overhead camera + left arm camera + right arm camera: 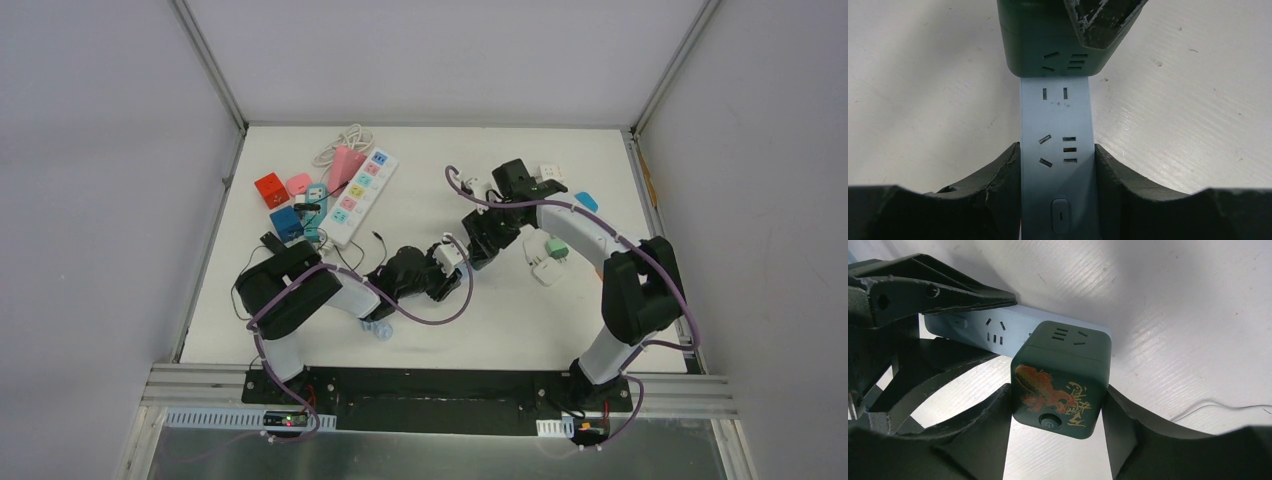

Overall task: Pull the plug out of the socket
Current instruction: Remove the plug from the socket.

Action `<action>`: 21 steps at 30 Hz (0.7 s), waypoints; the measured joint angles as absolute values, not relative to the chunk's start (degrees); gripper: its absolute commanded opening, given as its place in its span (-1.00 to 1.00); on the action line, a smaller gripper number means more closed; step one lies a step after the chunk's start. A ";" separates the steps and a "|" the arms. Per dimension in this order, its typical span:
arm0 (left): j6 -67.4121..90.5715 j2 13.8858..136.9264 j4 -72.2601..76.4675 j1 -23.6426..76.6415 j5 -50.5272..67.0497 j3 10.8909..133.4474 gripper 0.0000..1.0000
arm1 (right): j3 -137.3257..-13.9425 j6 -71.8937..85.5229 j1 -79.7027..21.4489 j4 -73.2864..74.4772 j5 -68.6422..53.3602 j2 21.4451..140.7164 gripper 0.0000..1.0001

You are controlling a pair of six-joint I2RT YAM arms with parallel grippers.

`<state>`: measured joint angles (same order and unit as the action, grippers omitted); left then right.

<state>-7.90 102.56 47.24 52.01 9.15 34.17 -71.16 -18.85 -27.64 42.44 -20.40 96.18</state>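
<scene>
A pale blue socket strip (pixel 1058 120) lies across the middle of the table, and a dark green cube plug (pixel 1060 377) with a red and gold dragon print sits on its far end. My left gripper (pixel 1058 167) is shut on the strip's switch end, with a finger pressed against each long side. My right gripper (pixel 1055 410) is open around the green cube plug (pixel 1045 40), with its fingers beside two opposite faces. In the top view the two grippers meet at mid-table, the left gripper (pixel 445 268) next to the right gripper (pixel 478 245).
A long white strip with coloured sockets (pixel 362 197), a pink plug (pixel 347 163), a red cube (pixel 270 188) and a blue cube (pixel 286 222) lie at the back left. White and green adapters (pixel 548 258) lie right of the grippers. A thin white wire (pixel 1228 407) crosses the table nearby.
</scene>
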 measured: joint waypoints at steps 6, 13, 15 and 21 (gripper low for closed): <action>-6.42 102.56 46.33 51.66 9.56 34.63 -1.00 | -71.37 -17.67 -28.95 42.00 -19.31 96.97 0.77; -4.80 102.59 45.87 51.64 10.15 34.85 -1.00 | -71.37 -16.73 -31.09 39.94 -14.31 98.28 0.47; -4.43 102.59 45.58 51.64 10.15 35.05 -1.00 | -71.37 -16.67 -31.90 39.77 -12.78 99.11 0.01; -3.18 102.59 44.71 51.64 9.52 35.46 -1.00 | -71.37 -15.35 -32.67 39.11 -9.80 99.39 -1.00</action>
<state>-3.18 102.59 44.71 51.64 9.52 35.46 -71.37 -15.35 -32.67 39.11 -9.80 99.39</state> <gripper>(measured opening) 0.460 0.609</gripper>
